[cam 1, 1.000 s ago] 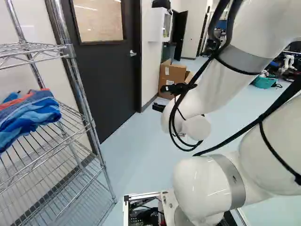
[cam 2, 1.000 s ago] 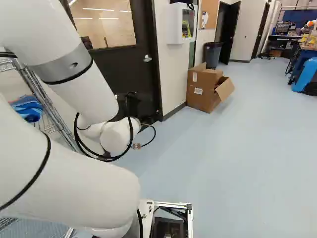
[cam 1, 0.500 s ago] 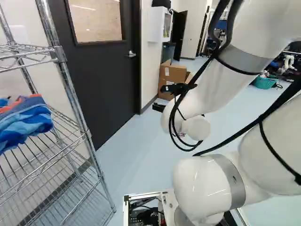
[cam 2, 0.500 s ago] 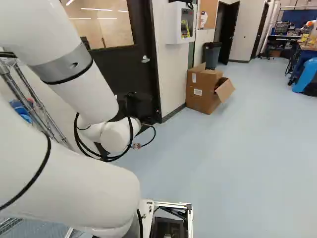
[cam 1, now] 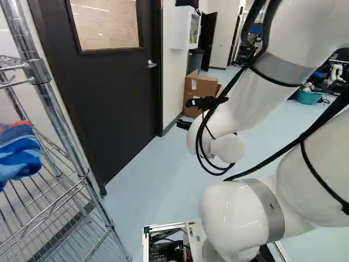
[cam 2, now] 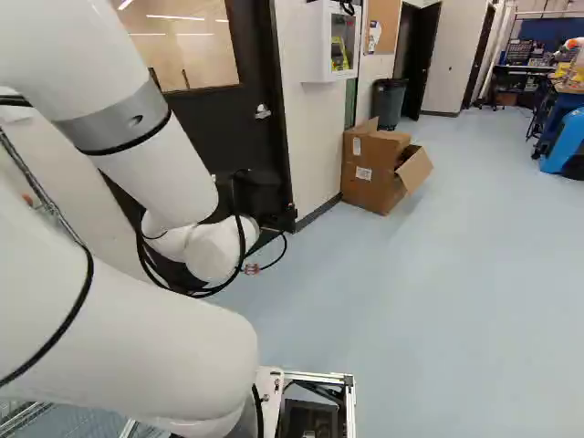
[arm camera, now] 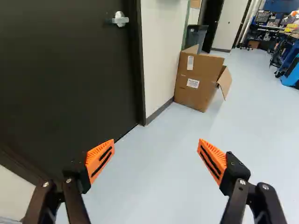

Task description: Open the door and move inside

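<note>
Your gripper (arm camera: 156,141) stands wide open, holding nothing. Well ahead, the door (arm camera: 70,70) looks closed, its untouched handle (arm camera: 120,19) near the edge by the white wall (arm camera: 161,56). Opening it and driving inside both remain. Your arm (cam 2: 151,164) hides much of the door in the right base view; you can't make out any hinges.

super shiny metal rack (cam 1: 60,120), soft crumpled cloth (cam 1: 19,155), smooth matt-ish door (cam 1: 117,98), shiny metal handle (arm camera: 120,19), glossy arm (cam 2: 155,169), metal or plastic, can't tell, plain cardboard box (arm camera: 201,70), smooth floor (arm camera: 149,186) with a slight sheen
</note>
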Controlling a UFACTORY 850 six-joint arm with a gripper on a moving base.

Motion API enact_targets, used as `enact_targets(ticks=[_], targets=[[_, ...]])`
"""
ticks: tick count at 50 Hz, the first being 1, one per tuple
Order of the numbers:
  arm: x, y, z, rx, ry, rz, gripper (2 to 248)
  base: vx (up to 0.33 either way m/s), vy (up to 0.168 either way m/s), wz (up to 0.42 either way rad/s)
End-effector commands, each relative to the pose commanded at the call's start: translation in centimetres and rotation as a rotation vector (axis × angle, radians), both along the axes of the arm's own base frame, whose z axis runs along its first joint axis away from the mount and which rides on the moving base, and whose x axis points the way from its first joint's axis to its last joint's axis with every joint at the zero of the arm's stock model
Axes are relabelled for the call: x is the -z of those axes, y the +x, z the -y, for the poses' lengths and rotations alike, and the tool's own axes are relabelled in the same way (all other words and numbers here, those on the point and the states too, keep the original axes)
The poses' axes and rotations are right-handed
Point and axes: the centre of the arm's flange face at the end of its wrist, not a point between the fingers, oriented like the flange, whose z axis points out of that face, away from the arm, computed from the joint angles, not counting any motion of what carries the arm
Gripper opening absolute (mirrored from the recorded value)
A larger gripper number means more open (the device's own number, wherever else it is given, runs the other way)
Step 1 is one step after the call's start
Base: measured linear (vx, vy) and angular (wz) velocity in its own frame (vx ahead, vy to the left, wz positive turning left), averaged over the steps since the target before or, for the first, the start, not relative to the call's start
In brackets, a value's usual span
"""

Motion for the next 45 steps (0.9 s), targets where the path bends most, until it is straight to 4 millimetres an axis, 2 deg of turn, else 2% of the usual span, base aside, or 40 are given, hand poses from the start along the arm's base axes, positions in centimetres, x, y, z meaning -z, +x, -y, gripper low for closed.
enact_targets(ticks=[24, 45], targets=[[0.00, 0.00, 0.00, 0.000, 0.000, 0.000, 247, 0.167, -0.054, -0.001], [0.00, 0.00, 0.00, 0.000, 0.000, 0.000, 247, 0.160, -0.026, 0.162]])
